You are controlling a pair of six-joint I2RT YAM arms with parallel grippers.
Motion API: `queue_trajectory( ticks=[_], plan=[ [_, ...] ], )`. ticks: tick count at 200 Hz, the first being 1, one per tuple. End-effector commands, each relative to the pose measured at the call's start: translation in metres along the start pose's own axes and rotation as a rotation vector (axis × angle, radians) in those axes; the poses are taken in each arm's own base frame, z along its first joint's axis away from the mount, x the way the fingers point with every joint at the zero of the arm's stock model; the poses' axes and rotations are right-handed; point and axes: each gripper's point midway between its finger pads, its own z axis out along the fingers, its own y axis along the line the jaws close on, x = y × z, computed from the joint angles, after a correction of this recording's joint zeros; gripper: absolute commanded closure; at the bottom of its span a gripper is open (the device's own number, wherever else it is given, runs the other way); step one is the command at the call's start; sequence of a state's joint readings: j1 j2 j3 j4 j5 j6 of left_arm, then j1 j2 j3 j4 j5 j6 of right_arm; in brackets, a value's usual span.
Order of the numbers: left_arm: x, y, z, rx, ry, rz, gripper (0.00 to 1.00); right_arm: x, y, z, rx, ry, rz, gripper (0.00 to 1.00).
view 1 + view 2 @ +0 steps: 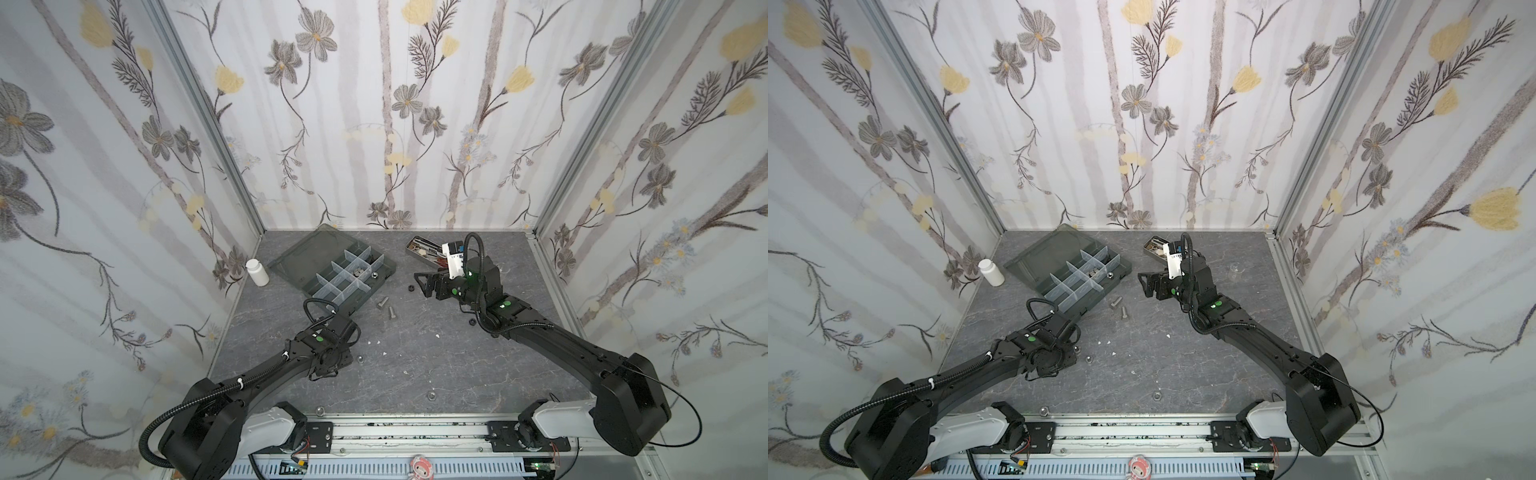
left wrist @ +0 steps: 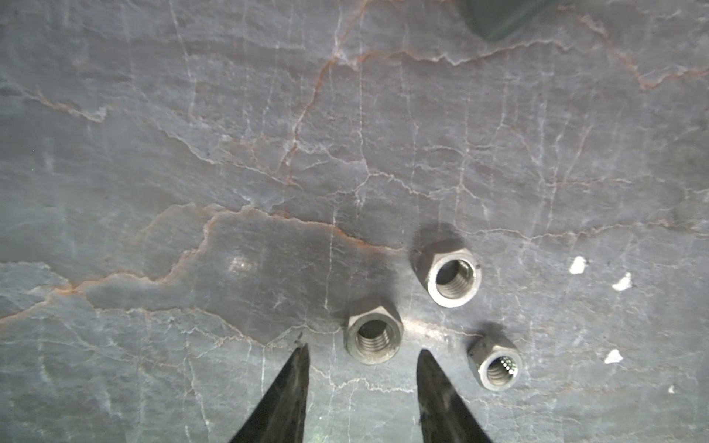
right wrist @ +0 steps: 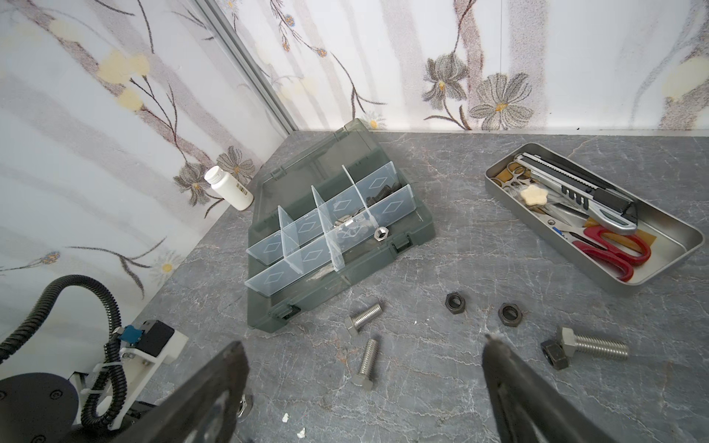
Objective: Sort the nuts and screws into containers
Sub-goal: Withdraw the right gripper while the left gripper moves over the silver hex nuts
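The left tool [image 2: 361, 348] is released, tips either side of a silver nut [image 2: 374, 337] on the tabletop [image 2: 230, 153], not touching. Farther, two screws [image 1: 386, 307] lie loose; right tool [image 3: 361, 341], spread empty, at their two o'clock, containers [image 1: 328, 286] at ten o'clock.

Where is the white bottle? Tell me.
In both top views the white bottle stands upright at the back left, just left of the open lid of the grey box.

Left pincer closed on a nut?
No: in the left wrist view the left pincer stands open, fingertips either side of a silver nut lying on the table, gaps visible.
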State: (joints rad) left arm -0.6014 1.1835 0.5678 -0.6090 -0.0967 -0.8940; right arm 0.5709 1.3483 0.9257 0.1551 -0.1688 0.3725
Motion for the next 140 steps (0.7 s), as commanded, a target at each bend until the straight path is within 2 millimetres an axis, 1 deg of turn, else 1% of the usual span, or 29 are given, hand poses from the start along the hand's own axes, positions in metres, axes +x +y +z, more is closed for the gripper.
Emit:
queue_trajectory(
  ticks=[1,44,81,96,140],
  plan=[
    [-0.003,0.000,0.002,0.000,-0.023,-0.024,0.55,-0.011,0.002,-0.002,-0.002,-0.043,-0.016,0.04],
    [-0.005,-0.010,0.009,0.026,-0.020,-0.010,0.57,-0.011,0.001,-0.004,0.004,-0.045,-0.018,0.04],
    [-0.006,-0.013,0.012,0.024,-0.015,0.008,0.60,-0.012,0.000,-0.005,0.012,-0.048,-0.023,0.04],
    [-0.004,-0.009,0.017,-0.006,-0.003,0.015,0.61,-0.012,0.000,-0.005,0.013,-0.048,-0.024,0.04],
    [-0.004,0.002,0.017,-0.063,-0.003,0.023,0.62,-0.012,-0.002,-0.004,0.018,-0.048,-0.024,0.03]
  ],
)
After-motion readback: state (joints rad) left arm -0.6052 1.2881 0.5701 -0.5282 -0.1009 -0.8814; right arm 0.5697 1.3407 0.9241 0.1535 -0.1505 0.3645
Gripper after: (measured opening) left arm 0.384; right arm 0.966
